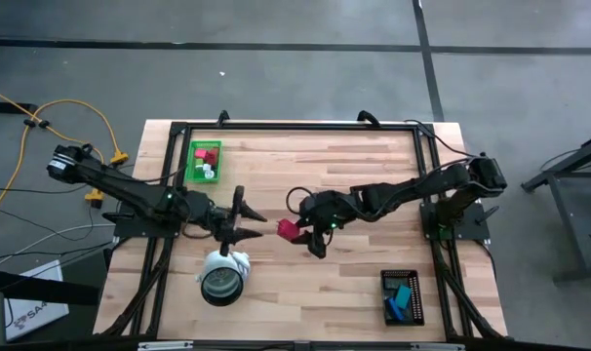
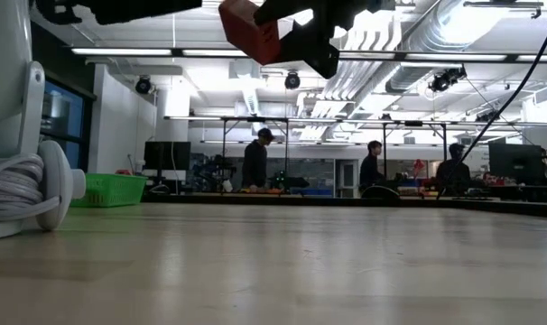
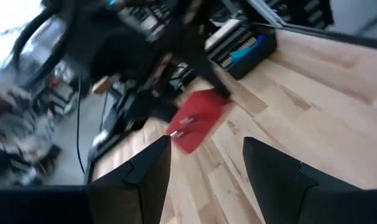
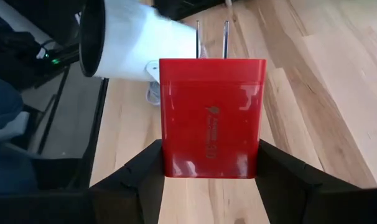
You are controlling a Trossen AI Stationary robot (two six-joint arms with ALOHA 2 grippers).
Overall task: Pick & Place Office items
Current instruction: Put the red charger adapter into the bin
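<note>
A red block (image 4: 212,118) with two metal prongs (image 4: 211,40) hangs above the middle of the table, with my right gripper (image 4: 210,168) shut on it. In the high view the red block (image 1: 288,230) lies between the two grippers. My left gripper (image 1: 255,226) stands open just to its left, held about level and facing it. In the left wrist view the red block (image 3: 198,121) shows beyond my open left gripper (image 3: 207,155), apart from the fingers. In the low view the red block (image 2: 251,32) is high above the tabletop. My right gripper pinches the red block between its two fingers by its two opposite side faces (image 4: 167,158), at the end away from the prongs. The fingers come from the table's right, slanting a little downward. The block is lifted clear, prongs pointing toward the left arm.
A big white lamp-like device lies on the table just near of my left gripper. A green tray (image 1: 205,161) with small red and white pieces stands at the far left. A black tray (image 1: 403,297) with blue and teal bits stands at the near right.
</note>
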